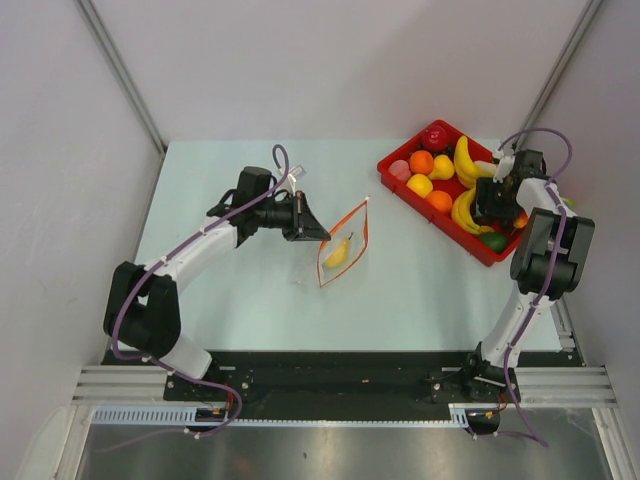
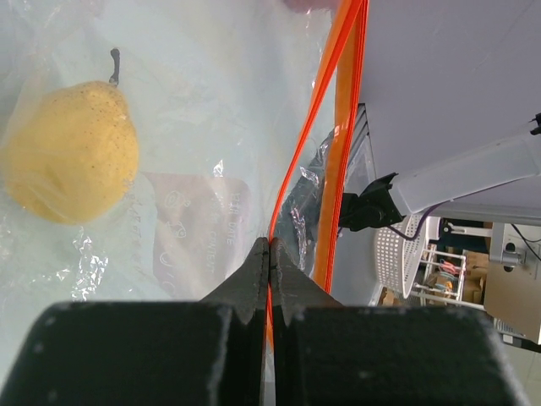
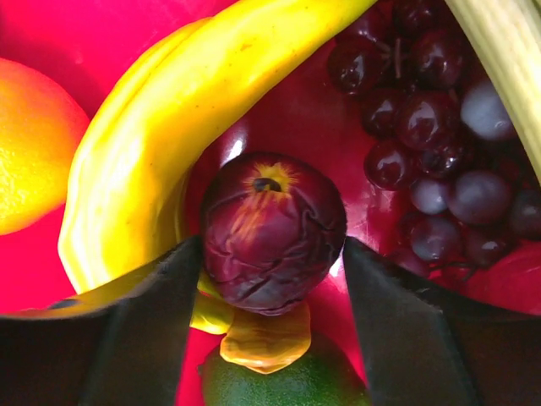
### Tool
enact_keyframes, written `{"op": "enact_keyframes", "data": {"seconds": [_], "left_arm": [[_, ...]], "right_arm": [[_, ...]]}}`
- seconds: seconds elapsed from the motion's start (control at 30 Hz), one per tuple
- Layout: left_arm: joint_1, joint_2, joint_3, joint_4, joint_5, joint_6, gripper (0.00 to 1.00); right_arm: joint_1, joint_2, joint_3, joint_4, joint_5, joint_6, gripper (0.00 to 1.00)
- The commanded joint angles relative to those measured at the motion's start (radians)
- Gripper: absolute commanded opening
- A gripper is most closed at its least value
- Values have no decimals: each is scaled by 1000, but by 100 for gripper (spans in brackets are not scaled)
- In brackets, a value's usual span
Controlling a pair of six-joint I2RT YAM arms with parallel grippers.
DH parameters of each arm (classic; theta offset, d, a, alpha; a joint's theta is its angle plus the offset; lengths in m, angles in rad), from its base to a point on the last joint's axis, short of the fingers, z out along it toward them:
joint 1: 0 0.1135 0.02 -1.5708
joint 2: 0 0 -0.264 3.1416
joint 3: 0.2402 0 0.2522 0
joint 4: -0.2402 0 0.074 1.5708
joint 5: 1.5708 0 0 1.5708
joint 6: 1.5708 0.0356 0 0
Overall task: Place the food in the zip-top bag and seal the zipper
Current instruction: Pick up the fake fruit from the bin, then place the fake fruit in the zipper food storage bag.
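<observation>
The clear zip-top bag (image 1: 342, 245) lies mid-table, its mouth edge lifted, with a yellow pear (image 1: 338, 252) inside; the pear also shows in the left wrist view (image 2: 72, 152). My left gripper (image 1: 322, 235) is shut on one lip of the orange-red zipper (image 2: 338, 127), its tips (image 2: 270, 245) pinched together. My right gripper (image 1: 497, 205) is down in the red tray, open, with its fingers (image 3: 152, 313) on either side of a dark purple fruit (image 3: 272, 228). The left finger is against the fruit and a small gap shows at the right finger. More toy fruits (image 1: 421, 162) lie in the tray.
The red tray (image 1: 385, 165) stands at the back right and holds bananas (image 1: 463, 160), a green fruit (image 1: 492, 240) and a red one (image 1: 435, 137). In the right wrist view a banana (image 3: 169, 127), dark grapes (image 3: 431, 127) and a green fruit (image 3: 279, 385) crowd the purple one.
</observation>
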Motion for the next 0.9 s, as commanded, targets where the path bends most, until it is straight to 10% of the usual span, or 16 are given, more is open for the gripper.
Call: {"op": "enact_keyframes", "data": {"seconds": [0.0, 0.27, 0.53, 0.87], "left_arm": [[7, -5, 9, 5, 1, 23, 0], [5, -5, 24, 14, 6, -17, 0], [-70, 27, 96, -30, 41, -78, 0], [-92, 45, 113, 5, 78, -132, 0]], "right_arm": [[-15, -32, 14, -5, 1, 5, 64], [-60, -267, 63, -80, -103, -61, 43], [35, -558, 63, -152, -563, 20, 40], [579, -787, -145, 95, -561, 164, 39]]}}
